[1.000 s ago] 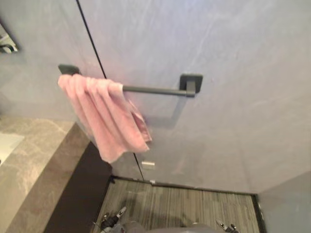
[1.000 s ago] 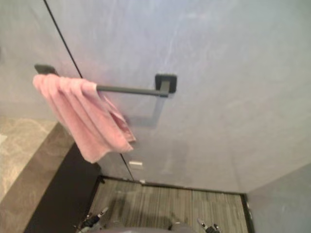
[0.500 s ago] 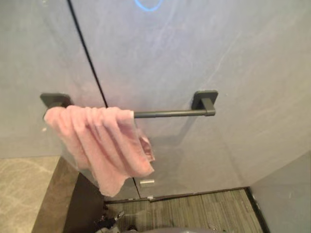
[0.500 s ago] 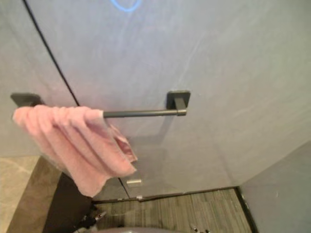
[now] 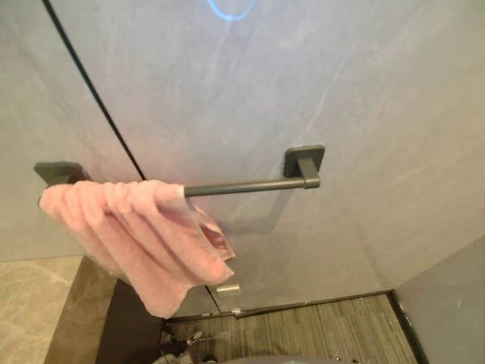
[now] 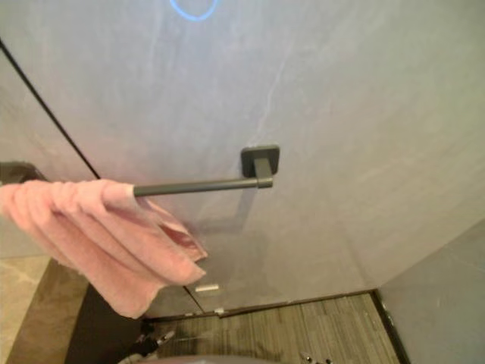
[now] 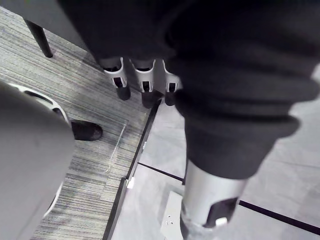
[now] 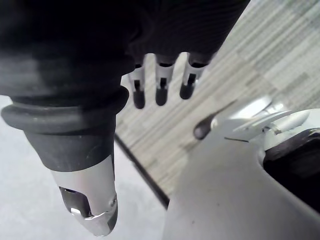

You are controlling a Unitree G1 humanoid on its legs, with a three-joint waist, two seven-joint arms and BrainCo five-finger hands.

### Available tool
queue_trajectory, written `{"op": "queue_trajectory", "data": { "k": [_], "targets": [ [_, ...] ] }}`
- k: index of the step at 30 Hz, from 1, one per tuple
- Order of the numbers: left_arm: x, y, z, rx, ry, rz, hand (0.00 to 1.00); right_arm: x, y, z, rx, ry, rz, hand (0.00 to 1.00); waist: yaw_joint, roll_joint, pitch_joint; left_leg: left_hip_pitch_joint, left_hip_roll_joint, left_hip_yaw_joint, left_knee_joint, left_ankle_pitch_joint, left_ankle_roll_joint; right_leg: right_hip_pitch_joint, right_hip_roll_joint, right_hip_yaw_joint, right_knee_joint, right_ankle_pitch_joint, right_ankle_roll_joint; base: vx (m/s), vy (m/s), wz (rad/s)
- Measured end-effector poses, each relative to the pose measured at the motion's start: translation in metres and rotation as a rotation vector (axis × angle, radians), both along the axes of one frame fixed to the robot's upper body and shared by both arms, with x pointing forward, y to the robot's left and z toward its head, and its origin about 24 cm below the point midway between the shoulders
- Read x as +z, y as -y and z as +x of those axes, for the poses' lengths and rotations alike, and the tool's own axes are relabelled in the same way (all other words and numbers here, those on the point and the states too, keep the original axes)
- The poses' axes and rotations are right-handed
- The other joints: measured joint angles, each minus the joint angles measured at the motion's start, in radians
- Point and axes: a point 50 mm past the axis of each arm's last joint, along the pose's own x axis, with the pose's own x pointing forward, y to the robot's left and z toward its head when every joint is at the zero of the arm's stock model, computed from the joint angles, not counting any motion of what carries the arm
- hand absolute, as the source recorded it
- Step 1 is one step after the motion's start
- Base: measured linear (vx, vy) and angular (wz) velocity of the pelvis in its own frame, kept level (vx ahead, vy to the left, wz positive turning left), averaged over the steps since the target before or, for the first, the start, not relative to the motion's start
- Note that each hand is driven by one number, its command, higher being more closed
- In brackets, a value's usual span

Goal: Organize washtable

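In the left eye view, a pink towel (image 5: 140,231) is seen draped over the left end of a dark towel bar (image 5: 242,186) fixed to the grey wall (image 5: 341,91). It is bunched in folds rather than spread flat, and was probably hung there to keep it off the washtable (image 5: 34,311), of which a stone corner is caught at the lower left, just left of the towel's hanging end. The washtable is cut off by the frame, so whatever stands on it cannot be judged, and the bar's left bracket (image 5: 57,172) is partly covered by the cloth. In the right eye view the same towel is clipped at the left edge. In the left wrist view, the left hand (image 7: 145,82) is held low over the striped floor (image 7: 75,170), its fingers straight and slightly apart, with nothing between them and the thumb (image 7: 207,195); it is judged to be idle. In the right wrist view, the right hand (image 8: 162,82) is likewise let down above the floor, with fingers relaxed, thumb (image 8: 90,200) set apart and nothing gripped.
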Motion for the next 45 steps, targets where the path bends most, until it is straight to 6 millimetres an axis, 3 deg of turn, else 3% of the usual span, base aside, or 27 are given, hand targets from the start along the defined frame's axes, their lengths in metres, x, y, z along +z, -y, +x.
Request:
{"op": "queue_trajectory", "data": {
  "k": [16,22,26,27,32,33,34,45],
  "targets": [
    [0.001,-0.001,0.002,0.004,0.009,0.005,0.00,0.001,0.001,0.007,0.067,0.011,-0.009,0.00,0.003,-0.004,0.008,-0.028,0.000,-0.060,0.001,0.024,-0.002,0.008,0.004,-0.055,0.005,-0.002,-0.001,-0.04,-0.025,0.10],
    [0.004,-0.008,0.005,0.092,0.044,0.008,0.00,0.001,-0.003,0.013,0.092,0.024,0.001,0.00,0.004,-0.026,0.049,-0.013,-0.001,-0.073,0.001,0.030,0.000,0.006,-0.002,-0.081,0.078,-0.050,0.003,-0.05,-0.030,0.16],
    [0.004,-0.011,0.005,0.084,0.041,0.016,0.00,0.001,-0.005,0.010,0.034,0.030,0.011,0.00,-0.012,-0.022,0.050,-0.006,-0.001,-0.069,-0.001,0.030,-0.001,0.006,-0.003,-0.081,0.089,-0.070,0.001,-0.04,-0.024,-0.01],
    [0.004,-0.012,0.004,0.072,0.036,0.018,0.00,0.001,-0.004,0.010,0.016,0.033,0.012,0.00,-0.023,-0.021,0.049,-0.011,-0.002,-0.073,-0.001,0.030,-0.001,0.007,-0.003,-0.083,0.084,-0.069,0.001,-0.02,-0.017,0.06],
    [0.004,-0.010,0.006,0.000,0.029,0.025,0.00,-0.001,-0.006,0.001,-0.001,0.013,0.019,0.00,-0.026,-0.024,0.045,-0.026,-0.003,-0.090,-0.001,0.031,-0.002,0.010,-0.001,-0.097,0.071,-0.060,0.004,0.02,-0.024,0.08],
    [0.004,-0.010,0.006,-0.002,0.029,0.025,0.00,-0.001,-0.006,0.001,-0.001,0.012,0.020,0.00,-0.025,-0.025,0.045,-0.027,-0.003,-0.091,-0.001,0.032,-0.003,0.010,0.000,-0.099,0.071,-0.059,0.003,0.02,-0.021,0.08],
    [0.004,-0.012,0.006,-0.026,0.031,0.028,0.00,-0.001,-0.010,-0.002,-0.006,0.007,0.031,0.00,-0.022,-0.040,0.035,-0.011,0.024,-0.022,-0.002,0.039,-0.015,0.010,0.022,-0.058,0.052,-0.030,-0.001,0.00,0.000,0.00],
    [0.004,-0.013,0.005,0.000,0.029,0.023,0.00,-0.001,-0.009,-0.004,-0.005,0.001,0.028,0.00,-0.013,-0.038,0.022,-0.035,0.026,-0.015,-0.002,0.039,-0.015,0.011,0.021,-0.078,0.012,-0.015,-0.001,0.00,-0.005,0.02]
  ]
}}
